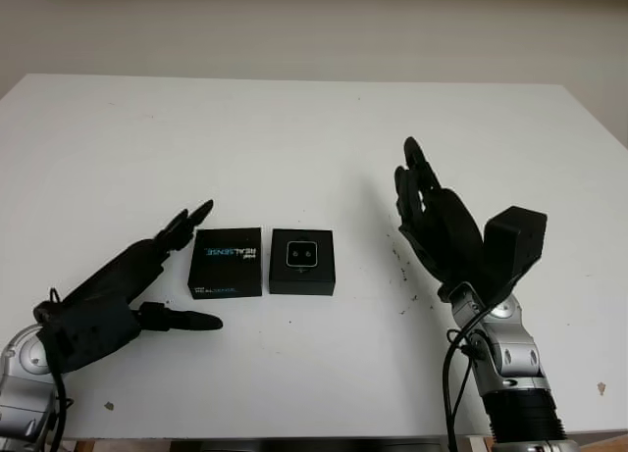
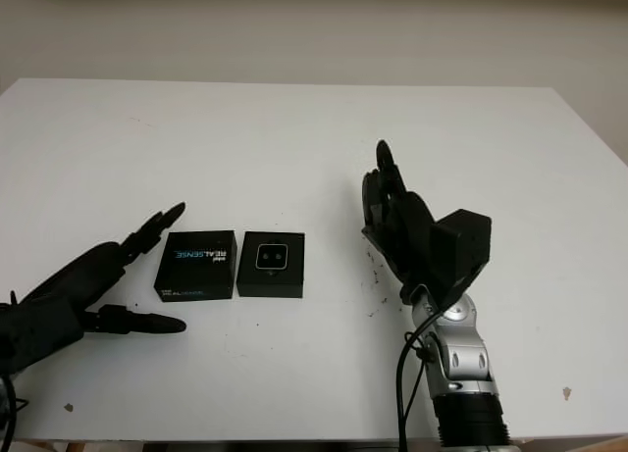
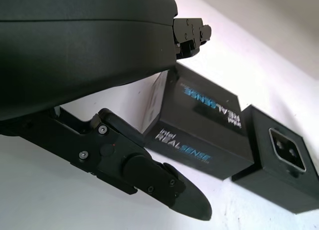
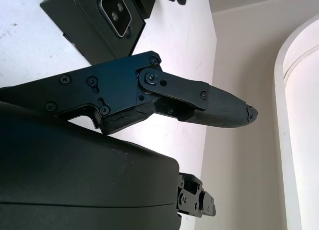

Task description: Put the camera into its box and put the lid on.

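Box (image 1: 302, 262): small, black, square, open top up, flat on the white bench (image 1: 294, 138), back from its front edge.
Camera (image 1: 300, 252): small square body, light rim, two dark lenses on a dark face; seated in the box, face up.
Lid (image 1: 227, 262): black, square, "Intel REALSENSE" printed in white and blue on top and on one side wall; flat on the bench, printed top up, just beside the box on its left, edges parallel. Lid not on box.

Bare table (image 1: 294, 138) around nearly touching lid (image 1: 227, 263), box (image 1: 302, 262)
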`<action>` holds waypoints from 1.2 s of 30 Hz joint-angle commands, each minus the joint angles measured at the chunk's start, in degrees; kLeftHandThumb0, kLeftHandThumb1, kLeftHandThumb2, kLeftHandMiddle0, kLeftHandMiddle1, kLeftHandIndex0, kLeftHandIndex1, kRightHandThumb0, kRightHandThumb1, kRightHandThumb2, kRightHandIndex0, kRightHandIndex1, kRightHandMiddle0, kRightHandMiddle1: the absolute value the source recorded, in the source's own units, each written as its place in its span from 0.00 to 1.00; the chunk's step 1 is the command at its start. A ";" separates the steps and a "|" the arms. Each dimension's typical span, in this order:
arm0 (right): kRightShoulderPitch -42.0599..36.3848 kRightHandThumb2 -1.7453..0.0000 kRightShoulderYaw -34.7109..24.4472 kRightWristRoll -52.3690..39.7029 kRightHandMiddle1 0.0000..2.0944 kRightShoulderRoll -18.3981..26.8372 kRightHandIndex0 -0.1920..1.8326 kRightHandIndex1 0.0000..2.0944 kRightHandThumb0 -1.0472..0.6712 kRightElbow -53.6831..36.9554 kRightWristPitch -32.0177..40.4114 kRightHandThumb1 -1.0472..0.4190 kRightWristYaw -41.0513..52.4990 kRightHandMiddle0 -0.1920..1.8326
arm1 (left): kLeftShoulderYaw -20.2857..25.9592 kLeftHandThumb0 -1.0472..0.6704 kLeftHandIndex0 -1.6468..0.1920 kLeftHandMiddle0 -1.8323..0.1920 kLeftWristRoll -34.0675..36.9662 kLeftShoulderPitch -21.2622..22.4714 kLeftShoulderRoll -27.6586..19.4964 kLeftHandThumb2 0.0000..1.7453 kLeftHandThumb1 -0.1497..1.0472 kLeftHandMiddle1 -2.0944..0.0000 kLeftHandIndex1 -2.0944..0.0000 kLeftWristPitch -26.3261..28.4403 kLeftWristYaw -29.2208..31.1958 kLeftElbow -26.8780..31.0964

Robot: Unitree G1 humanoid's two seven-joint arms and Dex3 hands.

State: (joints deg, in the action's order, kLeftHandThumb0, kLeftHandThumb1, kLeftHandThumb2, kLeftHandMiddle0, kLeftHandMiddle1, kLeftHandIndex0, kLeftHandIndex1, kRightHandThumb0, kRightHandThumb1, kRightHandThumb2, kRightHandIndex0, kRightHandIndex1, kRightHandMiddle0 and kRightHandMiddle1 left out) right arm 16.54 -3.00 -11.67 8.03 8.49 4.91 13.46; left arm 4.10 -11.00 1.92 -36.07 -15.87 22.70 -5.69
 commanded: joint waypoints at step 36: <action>-2.67 0.62 0.21 0.44 0.00 0.05 0.00 0.00 0.19 -7.28 3.29 0.00 -0.33 0.00 | -3.60 0.36 0.72 0.73 1.99 6.45 -1.46 0.03 0.78 0.95 0.92 -4.62 4.37 -6.64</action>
State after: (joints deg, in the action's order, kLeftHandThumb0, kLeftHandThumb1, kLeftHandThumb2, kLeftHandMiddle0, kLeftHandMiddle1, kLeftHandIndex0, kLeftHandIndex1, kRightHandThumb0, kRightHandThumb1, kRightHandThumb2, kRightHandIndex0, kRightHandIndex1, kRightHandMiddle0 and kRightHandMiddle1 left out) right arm 14.14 -2.58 -11.47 7.99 1.86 7.98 13.18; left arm 0.40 -9.61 8.57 -37.99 -20.12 27.23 -13.09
